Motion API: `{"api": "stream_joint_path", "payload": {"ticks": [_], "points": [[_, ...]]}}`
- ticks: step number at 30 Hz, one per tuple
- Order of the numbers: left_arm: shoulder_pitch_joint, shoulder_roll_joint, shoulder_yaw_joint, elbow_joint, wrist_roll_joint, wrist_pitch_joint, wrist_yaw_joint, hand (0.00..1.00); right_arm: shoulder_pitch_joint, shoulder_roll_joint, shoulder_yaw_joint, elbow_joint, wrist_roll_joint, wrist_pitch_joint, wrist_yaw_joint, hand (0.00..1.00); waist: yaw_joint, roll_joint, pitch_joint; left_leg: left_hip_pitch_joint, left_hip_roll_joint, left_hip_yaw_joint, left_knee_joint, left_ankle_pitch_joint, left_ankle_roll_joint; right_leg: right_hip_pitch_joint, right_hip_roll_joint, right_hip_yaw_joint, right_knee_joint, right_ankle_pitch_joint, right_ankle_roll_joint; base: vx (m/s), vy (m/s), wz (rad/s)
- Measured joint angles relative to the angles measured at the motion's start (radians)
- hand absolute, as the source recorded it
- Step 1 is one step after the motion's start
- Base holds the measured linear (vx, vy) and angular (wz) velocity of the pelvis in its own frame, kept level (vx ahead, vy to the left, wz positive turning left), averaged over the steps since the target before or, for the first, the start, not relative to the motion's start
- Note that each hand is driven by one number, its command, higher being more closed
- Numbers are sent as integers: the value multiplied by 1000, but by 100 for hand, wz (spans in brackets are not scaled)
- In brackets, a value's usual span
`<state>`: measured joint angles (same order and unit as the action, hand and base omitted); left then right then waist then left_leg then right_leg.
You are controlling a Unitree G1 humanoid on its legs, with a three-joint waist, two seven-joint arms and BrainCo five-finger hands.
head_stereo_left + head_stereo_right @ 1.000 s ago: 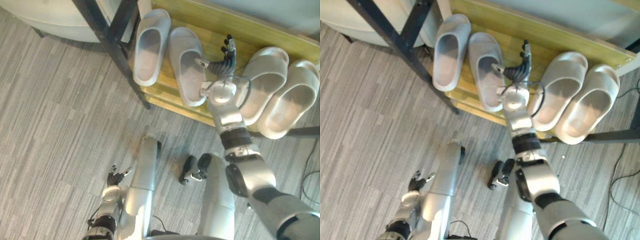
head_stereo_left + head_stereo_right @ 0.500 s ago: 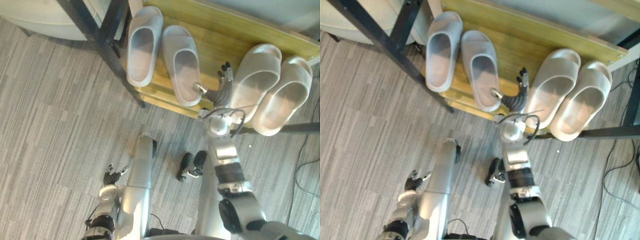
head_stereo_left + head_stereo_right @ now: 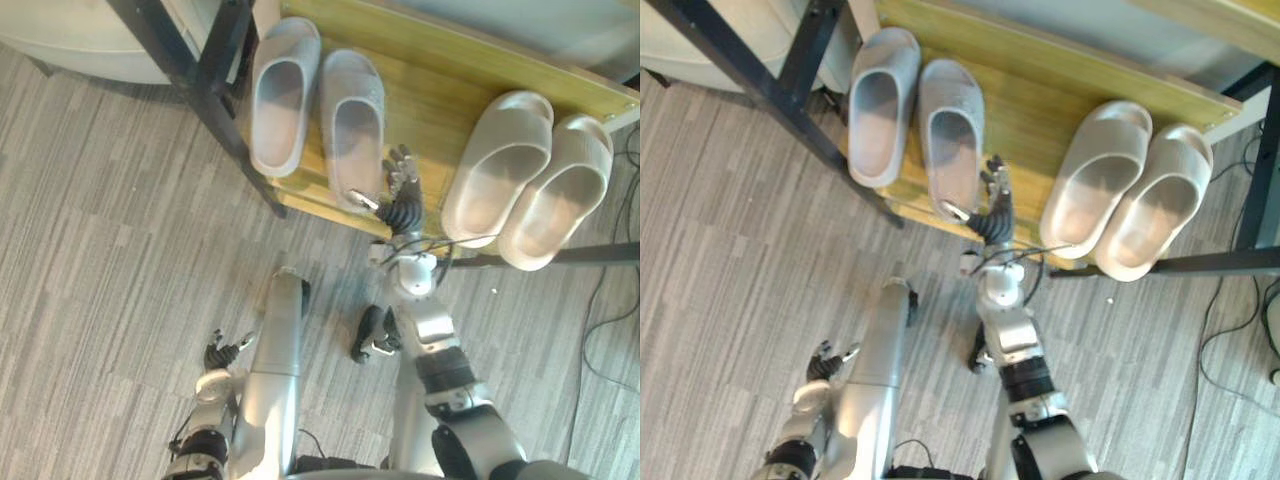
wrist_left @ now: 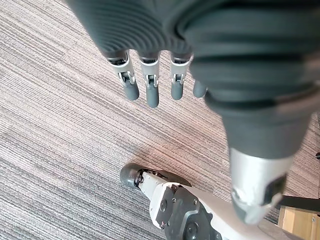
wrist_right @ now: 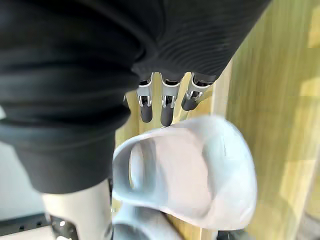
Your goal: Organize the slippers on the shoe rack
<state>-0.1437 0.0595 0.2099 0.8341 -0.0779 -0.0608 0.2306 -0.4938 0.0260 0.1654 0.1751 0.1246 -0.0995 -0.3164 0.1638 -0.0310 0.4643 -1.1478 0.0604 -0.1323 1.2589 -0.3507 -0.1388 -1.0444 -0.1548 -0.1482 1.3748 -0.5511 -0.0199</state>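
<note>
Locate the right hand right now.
In the left eye view the right hand is over the front edge of the rack, just right of the nearer grey slipper heel, with the beige pair further right.

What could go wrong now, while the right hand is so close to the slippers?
1. The right hand is open beside the heel of the inner grey slipper, which lies near the front edge of the shoe rack; a careless sweep could turn it or pull it off.
2. The nearest beige slipper seems to overhang that edge with its heel; the arm could knock it down.
</note>
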Motion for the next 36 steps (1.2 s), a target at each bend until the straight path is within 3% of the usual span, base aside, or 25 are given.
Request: {"api": "stream_joint_path", "payload": {"ticks": [23,27,36], "points": [[-6,-5,-1,0,8,-2,3,0,-167,-32,5,155,32,12,-14,0,7,14,8,9,-1,-2,-17,3,-4,3,0,-4,-3,-2,-4,0,0,0],[-4,-17,10,1,8,-2,6,0,-43,-28,3,59,6,29,-5,0,8,28,16,62,1,-2,-39,3,-3,62,1,-10,-33,-2,-4,0,0,0],[54,-13,27,-36,18,-2,1,0,328,-27,-4,-161,-115,30,25,0,-12,21,11,298,15,38,-189,6,17,293,1,-9,-197,21,20,52,29,-3]]}}
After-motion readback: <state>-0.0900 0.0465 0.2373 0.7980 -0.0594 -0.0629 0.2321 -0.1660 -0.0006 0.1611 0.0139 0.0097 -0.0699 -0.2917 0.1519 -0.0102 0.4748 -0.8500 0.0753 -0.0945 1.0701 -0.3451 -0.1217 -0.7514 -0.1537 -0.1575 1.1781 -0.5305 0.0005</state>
